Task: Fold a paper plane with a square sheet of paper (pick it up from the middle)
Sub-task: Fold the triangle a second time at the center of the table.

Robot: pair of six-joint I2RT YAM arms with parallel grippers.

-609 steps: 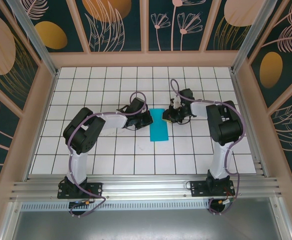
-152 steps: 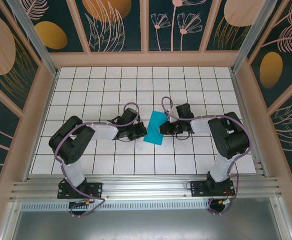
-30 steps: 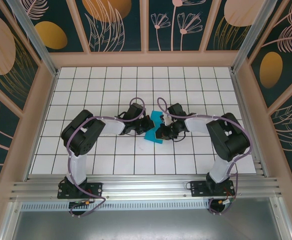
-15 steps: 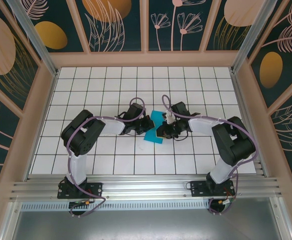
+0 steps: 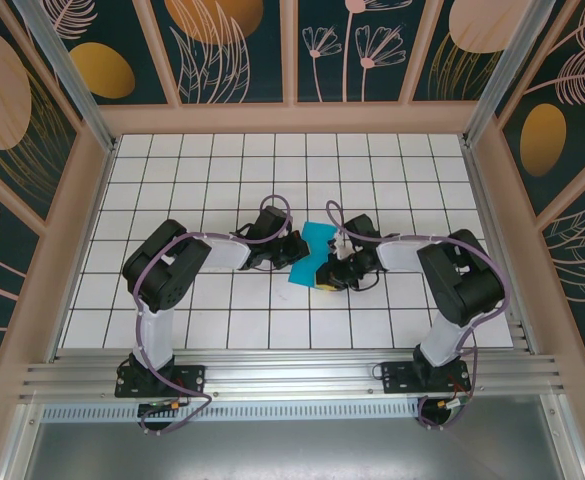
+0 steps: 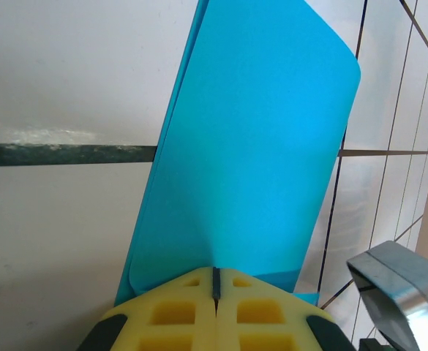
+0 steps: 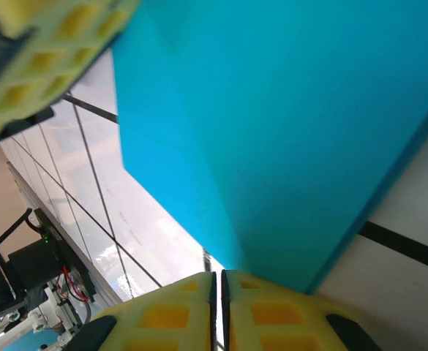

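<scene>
The square sheet of paper (image 5: 314, 240) lies folded into a narrow teal strip at mid-table, between both arms. My left gripper (image 5: 292, 252) is shut, its yellow tips resting on the strip's left edge. In the left wrist view the paper (image 6: 250, 146) stretches away from the shut left gripper (image 6: 215, 275), its upper layer curling up. My right gripper (image 5: 324, 278) is slightly open at the strip's near right corner. In the right wrist view the paper (image 7: 287, 124) rises above the slightly open right gripper (image 7: 217, 278), with the left gripper's fingers (image 7: 45, 51) at top left.
The white grid table (image 5: 172, 180) is fenced by a wooden frame with patterned panels (image 5: 292, 110). An aluminium rail (image 5: 292, 375) runs along the near edge. A shiny metal part (image 6: 400, 281) sits low on the right in the left wrist view.
My right gripper has slid toward the near edge along the paper's right side. The left arm has shifted slightly and the paper has turned to a slant.
</scene>
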